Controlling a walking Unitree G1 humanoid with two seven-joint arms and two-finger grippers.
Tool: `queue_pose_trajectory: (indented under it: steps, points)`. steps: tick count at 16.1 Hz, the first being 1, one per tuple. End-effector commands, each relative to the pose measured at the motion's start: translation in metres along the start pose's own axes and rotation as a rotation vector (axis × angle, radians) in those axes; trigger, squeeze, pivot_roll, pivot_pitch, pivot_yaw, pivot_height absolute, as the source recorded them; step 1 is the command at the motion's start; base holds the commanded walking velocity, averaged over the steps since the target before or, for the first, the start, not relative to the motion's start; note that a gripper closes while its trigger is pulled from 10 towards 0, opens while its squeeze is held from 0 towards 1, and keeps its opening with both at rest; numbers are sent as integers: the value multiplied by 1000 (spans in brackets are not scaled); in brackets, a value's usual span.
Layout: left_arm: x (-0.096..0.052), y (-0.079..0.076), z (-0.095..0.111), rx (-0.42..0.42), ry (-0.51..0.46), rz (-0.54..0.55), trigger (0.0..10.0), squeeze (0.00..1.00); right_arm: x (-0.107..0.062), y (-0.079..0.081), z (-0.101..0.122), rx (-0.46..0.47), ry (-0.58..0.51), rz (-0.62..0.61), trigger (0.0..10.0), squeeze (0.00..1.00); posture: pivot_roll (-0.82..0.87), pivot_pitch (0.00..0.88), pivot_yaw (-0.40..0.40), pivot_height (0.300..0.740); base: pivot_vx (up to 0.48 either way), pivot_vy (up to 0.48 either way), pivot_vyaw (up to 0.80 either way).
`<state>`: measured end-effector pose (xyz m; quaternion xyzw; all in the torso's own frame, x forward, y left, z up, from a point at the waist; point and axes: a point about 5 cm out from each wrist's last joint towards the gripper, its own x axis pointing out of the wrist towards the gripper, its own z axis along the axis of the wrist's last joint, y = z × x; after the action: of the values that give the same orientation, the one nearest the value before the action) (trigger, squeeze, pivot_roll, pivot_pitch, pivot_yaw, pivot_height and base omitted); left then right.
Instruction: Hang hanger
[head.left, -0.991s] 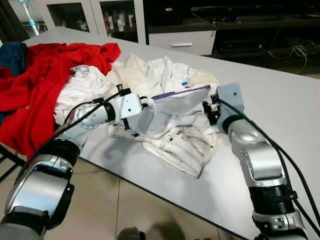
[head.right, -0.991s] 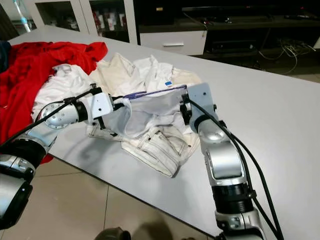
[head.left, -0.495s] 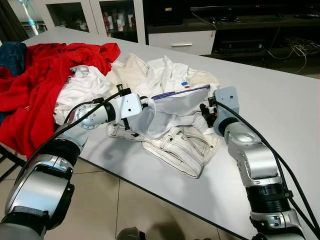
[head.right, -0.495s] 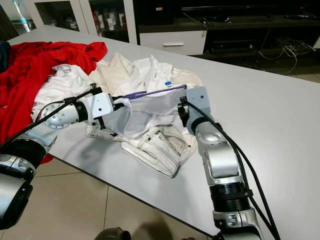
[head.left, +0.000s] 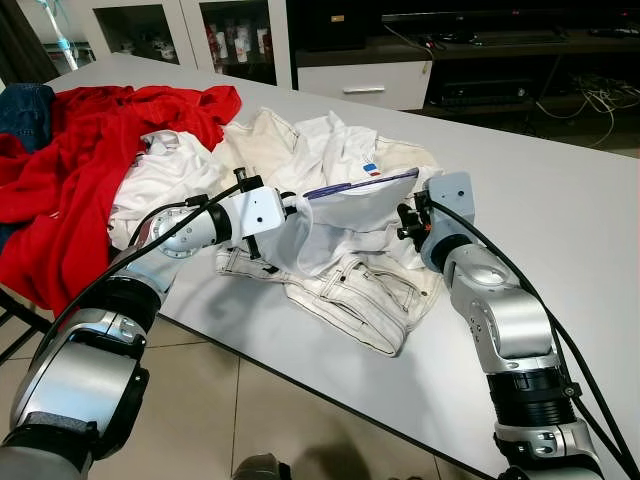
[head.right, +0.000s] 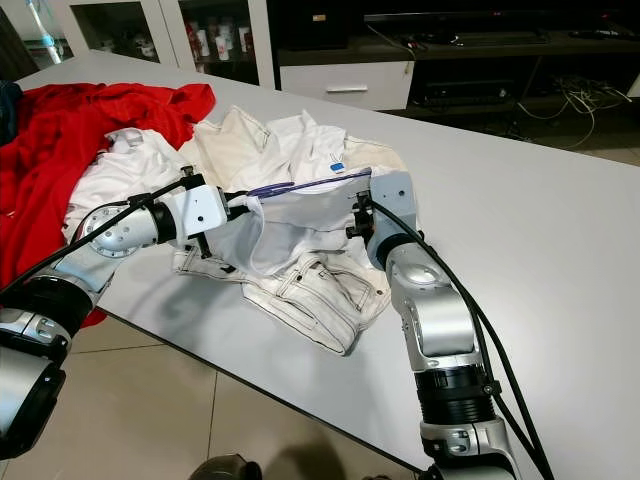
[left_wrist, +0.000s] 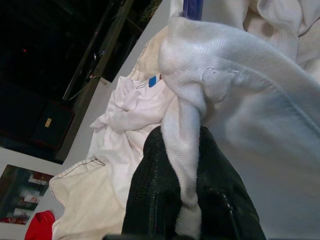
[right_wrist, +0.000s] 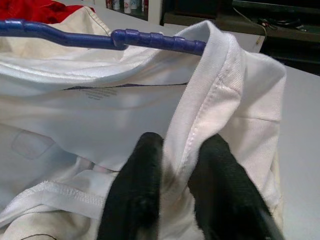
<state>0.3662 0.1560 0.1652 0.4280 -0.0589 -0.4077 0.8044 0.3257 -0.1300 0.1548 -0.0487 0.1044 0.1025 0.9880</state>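
Right gripper (right_wrist: 172, 165) now nearer left gripper (left_wrist: 180, 170), both jaws clamped on white shirt (head.left: 345, 215), blue hanger (right_wrist: 100, 37) inside.

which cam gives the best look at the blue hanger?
Right wrist view: the blue hanger runs close-up across the frame, its ridged arm inside the white garment's neckline, which the right pincer pinches. Both eye views show it as a thin blue line between the pincers. Left wrist view shows a small blue stub.

right gripper (head.left: 408, 222): moved leftward, toward the left gripper
white shirt (head.left: 350, 215): span narrower, cloth slacker
blue hanger (head.left: 362, 184): right end at about the same height
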Motion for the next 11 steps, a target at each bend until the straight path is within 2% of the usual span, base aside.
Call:
queue_pose_trajectory:
  steps: [1,5,6,8,11]
  points:
    - [-1,3,3,5,-16,18,10000,0,-1,0,-2,11,-5,8,0,0,135,0,44,740,0,0,0]
    - [3,1,4,1,-17,14,10000,0,-8,15,29,77,-190,132,0,0,132,0,48,740,0,0,0]
    - [4,1,5,1,-16,13,10000,0,-9,16,32,80,-207,138,0,0,132,0,48,740,0,0,0]
    - [7,1,5,-1,4,18,10000,0,-19,19,56,79,-339,166,0,0,129,0,50,740,0,0,0]
    - [11,4,6,-3,20,32,10000,0,-27,30,66,57,-399,272,0,0,129,0,50,740,0,0,0]
